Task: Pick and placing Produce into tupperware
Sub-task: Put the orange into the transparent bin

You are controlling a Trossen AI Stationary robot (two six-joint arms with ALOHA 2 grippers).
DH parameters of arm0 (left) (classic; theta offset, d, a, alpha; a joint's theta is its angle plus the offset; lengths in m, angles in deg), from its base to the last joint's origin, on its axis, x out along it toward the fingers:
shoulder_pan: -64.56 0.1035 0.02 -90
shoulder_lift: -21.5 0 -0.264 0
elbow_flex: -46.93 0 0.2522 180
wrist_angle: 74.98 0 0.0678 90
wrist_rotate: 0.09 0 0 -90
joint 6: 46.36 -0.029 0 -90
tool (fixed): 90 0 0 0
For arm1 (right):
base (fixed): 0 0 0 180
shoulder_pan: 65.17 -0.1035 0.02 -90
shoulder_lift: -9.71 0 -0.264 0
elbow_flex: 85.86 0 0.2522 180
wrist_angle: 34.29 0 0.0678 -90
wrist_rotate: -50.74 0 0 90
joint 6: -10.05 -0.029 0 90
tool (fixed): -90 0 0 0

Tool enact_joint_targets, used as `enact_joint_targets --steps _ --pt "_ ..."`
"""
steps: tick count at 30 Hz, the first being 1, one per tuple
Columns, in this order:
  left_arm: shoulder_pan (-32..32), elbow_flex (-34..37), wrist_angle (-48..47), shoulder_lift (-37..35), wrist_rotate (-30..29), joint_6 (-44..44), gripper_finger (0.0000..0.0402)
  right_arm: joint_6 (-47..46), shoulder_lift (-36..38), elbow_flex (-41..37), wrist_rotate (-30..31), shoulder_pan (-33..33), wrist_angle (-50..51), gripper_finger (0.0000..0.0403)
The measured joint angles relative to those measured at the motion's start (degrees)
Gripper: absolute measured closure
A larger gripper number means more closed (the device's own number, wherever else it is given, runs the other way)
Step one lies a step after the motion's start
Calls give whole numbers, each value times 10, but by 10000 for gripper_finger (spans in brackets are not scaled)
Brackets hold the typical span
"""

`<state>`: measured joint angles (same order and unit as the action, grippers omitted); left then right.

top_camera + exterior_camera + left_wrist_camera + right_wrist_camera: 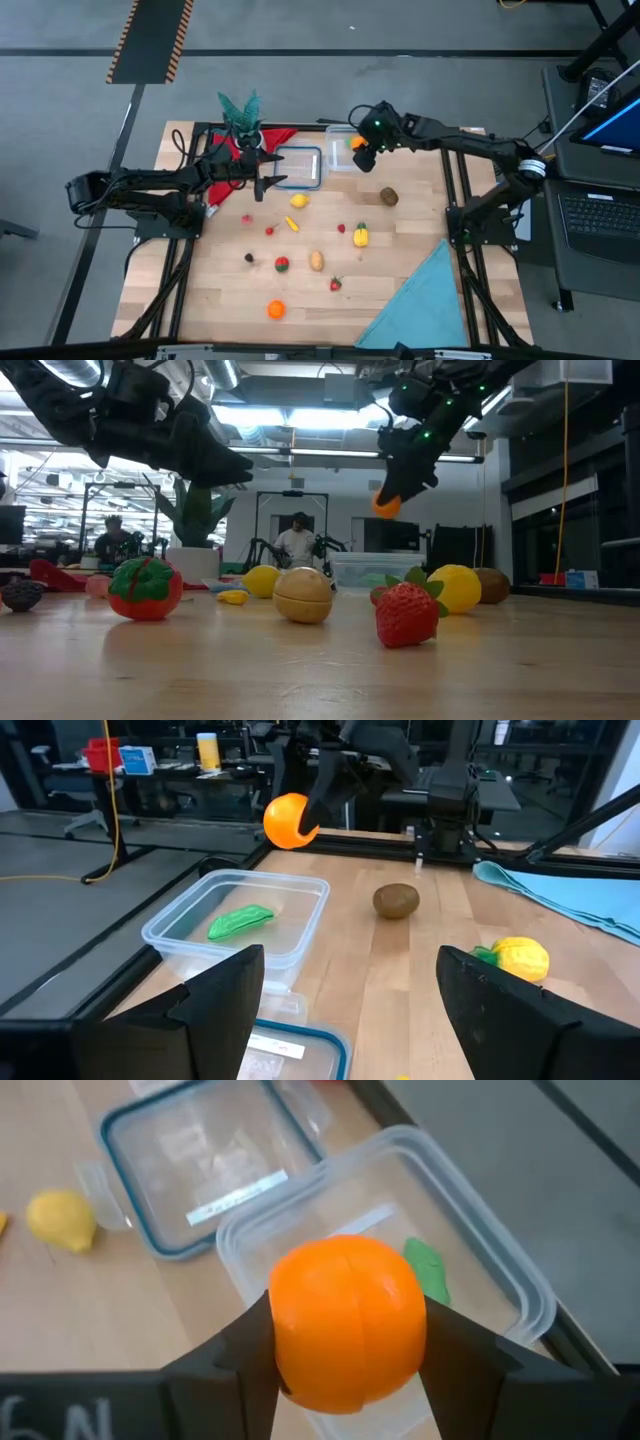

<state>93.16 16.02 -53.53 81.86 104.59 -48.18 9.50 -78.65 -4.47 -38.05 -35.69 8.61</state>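
Note:
My right gripper (362, 150) is shut on an orange toy fruit (348, 1320) and holds it in the air above the clear tupperware (338, 150) at the table's far edge. A green produce piece (240, 921) lies in the tub. My left gripper (268, 174) hovers open and touches nothing, left of the tub and over the blue-rimmed lid (300, 168). More produce lies on the wood: a brown kiwi (389, 197), a lemon (298, 201), a yellow fruit (360, 236), a tomato (282, 264), another orange (275, 309). My right gripper pinches the orange between its two fingers (235, 1365), one on each of its opposite sides (290, 1330). The fingers slant down from the table's right side. The fruit is lifted clear, above the tub's opening (470, 1230).
A potted plant (240, 112) and a red cloth (222, 168) sit at the far left, and a teal cloth (420, 300) covers the near right corner. People stand in the room beyond the table (298, 545). Bare wood lies between the scattered produce.

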Motion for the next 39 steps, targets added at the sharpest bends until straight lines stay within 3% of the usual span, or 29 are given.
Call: enact_joint_targets --steps 19,39 --pt "0 1 -34 0 0 1 113 12 -151 71 -71 28 -38 211" --pt "0 1 -35 0 0 -2 113 25 -233 98 -52 42 -103 211"
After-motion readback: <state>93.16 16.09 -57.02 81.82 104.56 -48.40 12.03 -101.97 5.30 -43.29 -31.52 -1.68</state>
